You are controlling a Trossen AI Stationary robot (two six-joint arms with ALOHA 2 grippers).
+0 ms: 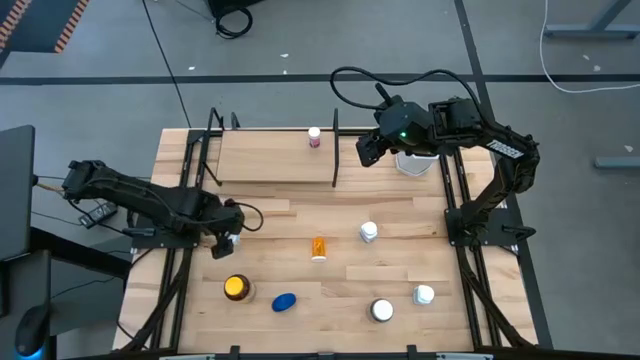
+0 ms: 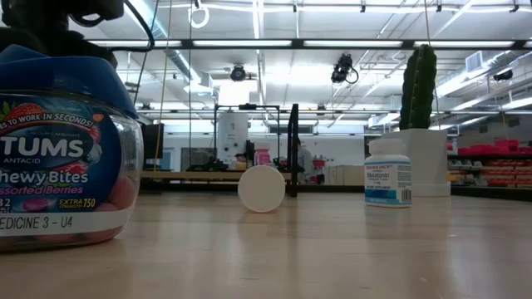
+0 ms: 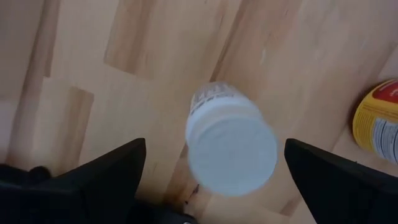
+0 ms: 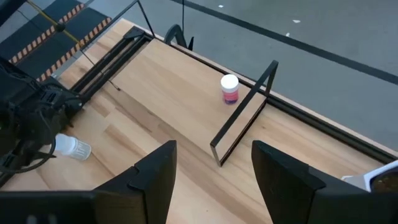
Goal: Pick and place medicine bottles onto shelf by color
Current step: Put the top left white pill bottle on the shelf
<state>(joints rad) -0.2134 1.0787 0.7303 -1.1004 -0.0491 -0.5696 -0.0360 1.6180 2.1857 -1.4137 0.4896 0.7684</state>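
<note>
On the left side of the worktop (image 1: 300,215) the left pincer (image 1: 225,243) hangs low with its fingers (image 3: 106,171) spread wide, a white-capped bottle (image 3: 230,140) standing upright between them, not touched. Over the right end of the shelf (image 1: 270,158) the right pincer (image 1: 368,150) is released too, grasping nothing. One pink-labelled bottle (image 1: 314,138) stands on the shelf.
</note>
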